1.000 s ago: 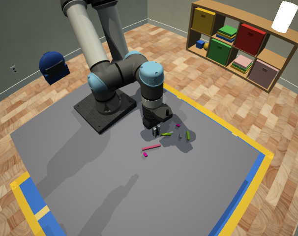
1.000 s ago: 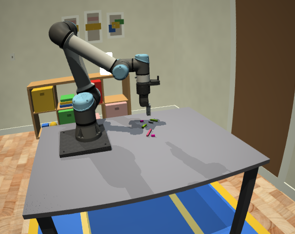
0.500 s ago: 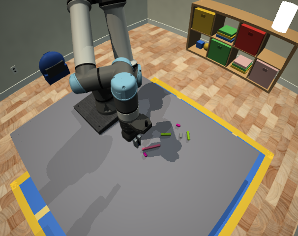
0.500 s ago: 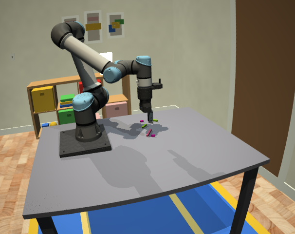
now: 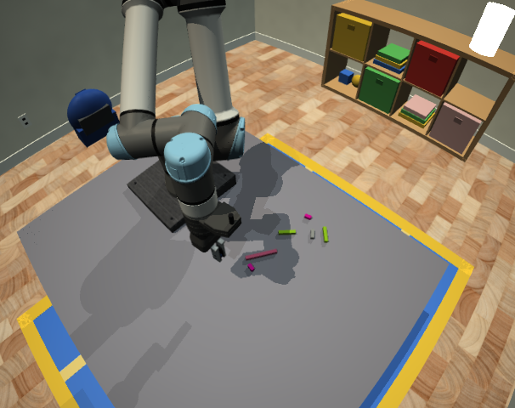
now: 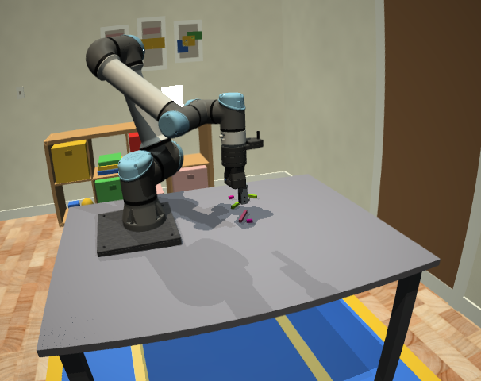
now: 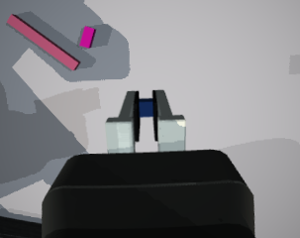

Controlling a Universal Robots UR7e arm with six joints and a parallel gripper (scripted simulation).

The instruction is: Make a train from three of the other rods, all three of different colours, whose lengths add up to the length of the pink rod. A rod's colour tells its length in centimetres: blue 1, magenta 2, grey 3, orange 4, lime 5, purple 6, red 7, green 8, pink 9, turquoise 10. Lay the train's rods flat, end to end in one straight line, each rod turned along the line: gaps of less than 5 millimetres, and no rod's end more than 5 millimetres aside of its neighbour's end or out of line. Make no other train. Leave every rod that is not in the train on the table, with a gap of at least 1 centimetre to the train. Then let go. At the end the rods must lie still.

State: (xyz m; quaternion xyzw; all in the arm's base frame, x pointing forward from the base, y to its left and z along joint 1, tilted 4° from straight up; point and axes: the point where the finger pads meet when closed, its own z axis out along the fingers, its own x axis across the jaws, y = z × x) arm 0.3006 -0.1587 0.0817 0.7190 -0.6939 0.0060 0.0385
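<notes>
My gripper is shut on a small blue rod and holds it above the table, left of the pink rod. The gripper also shows in the exterior view and in the wrist view. A magenta rod lies just in front of the pink rod's left end. Further right lie a lime rod, a grey rod, a second lime rod and a second magenta rod. In the wrist view the pink rod and a magenta rod lie at the upper left.
The arm's black base plate stands at the back left of the table. A shelf with boxes stands on the floor beyond the table.
</notes>
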